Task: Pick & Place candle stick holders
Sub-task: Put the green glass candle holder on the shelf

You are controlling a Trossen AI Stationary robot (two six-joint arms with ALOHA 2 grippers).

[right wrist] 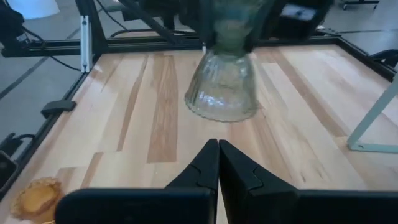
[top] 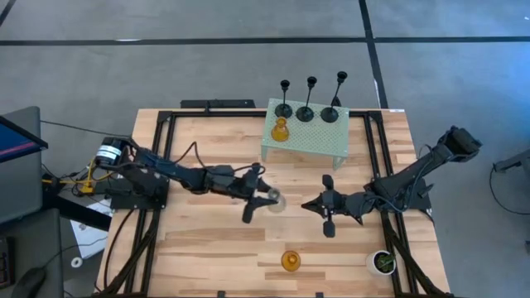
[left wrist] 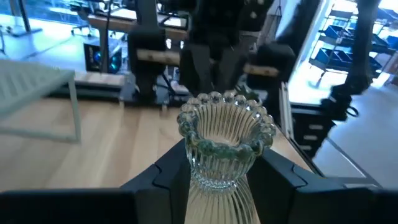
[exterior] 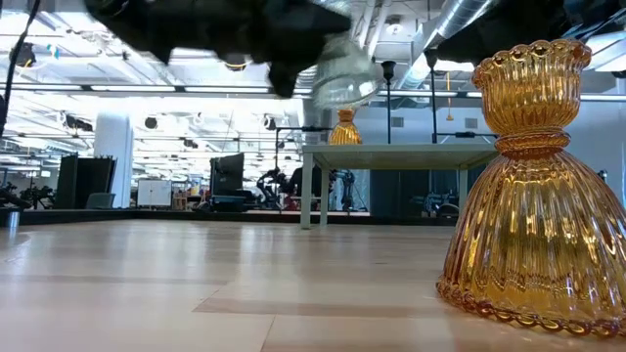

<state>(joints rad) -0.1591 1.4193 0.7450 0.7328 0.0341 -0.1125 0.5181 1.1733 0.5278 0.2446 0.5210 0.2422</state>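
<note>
I read the left gripper [top: 263, 197] as clamped on the neck of the pale grey-green holder [left wrist: 225, 146]; in the left wrist view its two dark fingers [left wrist: 169, 172] sit against either side of the ribbed glass. In the low view the holder [exterior: 342, 70] hangs clear above the table [top: 207, 248], tilted. I take the small green stand [top: 305, 132] as landmark: the gripper and holder are in front of it, toward its left corner, apart from it.

The right gripper [top: 313, 204] has its fingers pressed together with nothing between them; the right wrist view shows the tips meeting. It points at the held holder from the right, near it, also in front of the stand.

On the stand: three black thin-stemmed holders [top: 306, 109] in a row along the back edge, one amber holder [top: 280, 130] at the left front part. Second amber holder [top: 290, 261] stands on the table well in front of the stand, near the front edge. A small white pot with a plant [top: 383, 262] is to its right
</note>
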